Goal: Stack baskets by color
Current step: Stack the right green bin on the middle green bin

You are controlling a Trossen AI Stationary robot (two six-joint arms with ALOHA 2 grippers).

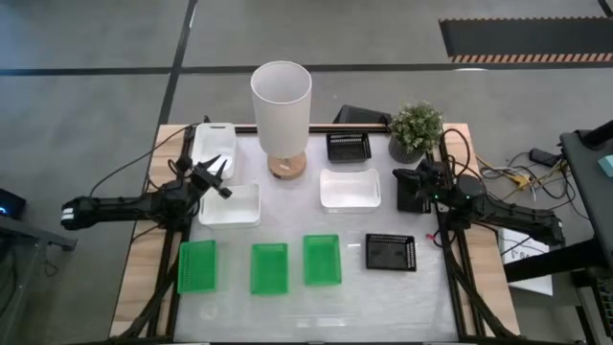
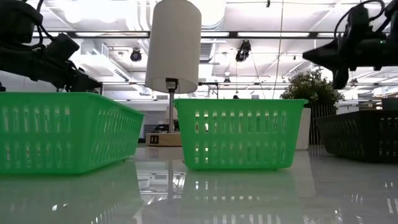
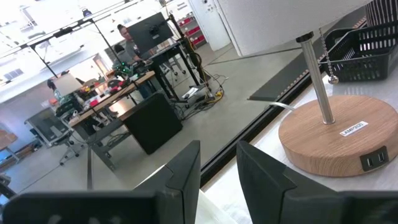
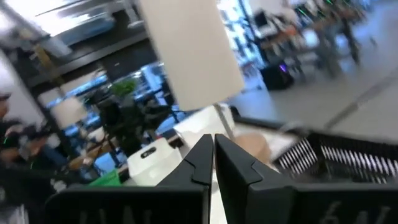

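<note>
Above the white baskets (image 1: pixel 228 203), the left gripper (image 1: pixel 218 179) hangs with fingers parted, grasping nothing; the right gripper (image 1: pixel 400 190) is clenched empty. These baskets look light, stiff and slick, best pinched by a rim wall.

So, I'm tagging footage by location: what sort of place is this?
Probably a robotics lab or open workshop. Beyond the table lie a concrete floor, workbenches with monitors, loose cables, a person at a desk, and exposed ceiling ducts with strip lights.

Baskets (image 1: pixel 269 268) — green, white, black — unstacked
</note>
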